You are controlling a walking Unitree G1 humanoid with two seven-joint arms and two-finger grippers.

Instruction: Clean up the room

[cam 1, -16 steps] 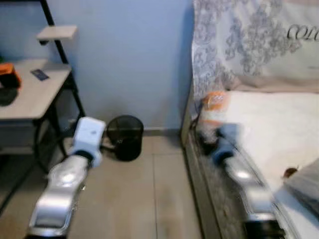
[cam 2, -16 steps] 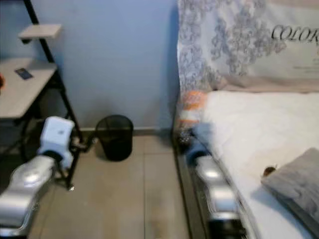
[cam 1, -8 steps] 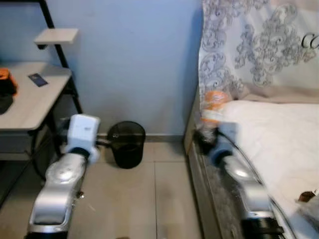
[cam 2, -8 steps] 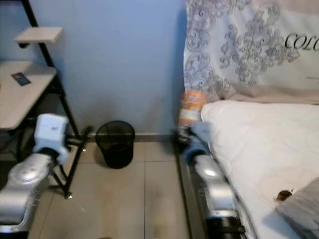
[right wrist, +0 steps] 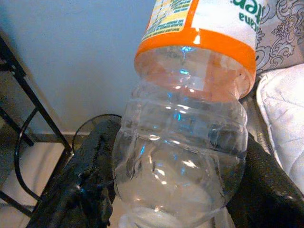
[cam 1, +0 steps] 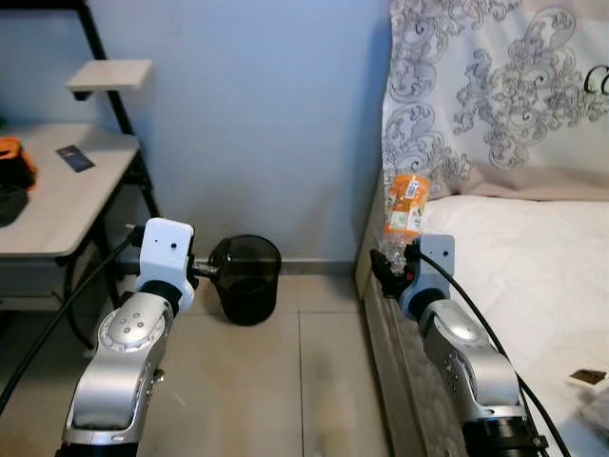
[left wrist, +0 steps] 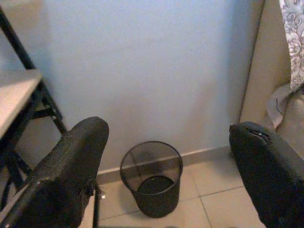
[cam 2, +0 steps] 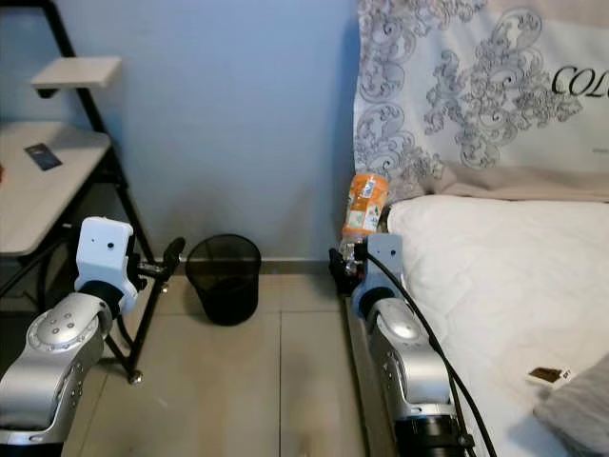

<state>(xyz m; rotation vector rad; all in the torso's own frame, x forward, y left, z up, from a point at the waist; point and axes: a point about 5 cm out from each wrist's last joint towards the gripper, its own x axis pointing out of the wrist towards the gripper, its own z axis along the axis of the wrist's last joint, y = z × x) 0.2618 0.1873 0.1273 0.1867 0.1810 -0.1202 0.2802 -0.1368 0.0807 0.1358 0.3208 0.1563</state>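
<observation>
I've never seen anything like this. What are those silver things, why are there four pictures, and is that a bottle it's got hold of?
The silver things are a walking robot's two arms. Two pictures come from cameras in its head, looking down; the other two from a camera on each wrist. The right gripper holds a clear plastic bottle with an orange label, beside the bed. The left gripper is open and faces a black mesh wastebasket on the floor by the blue wall. A desk stands on the left.
</observation>
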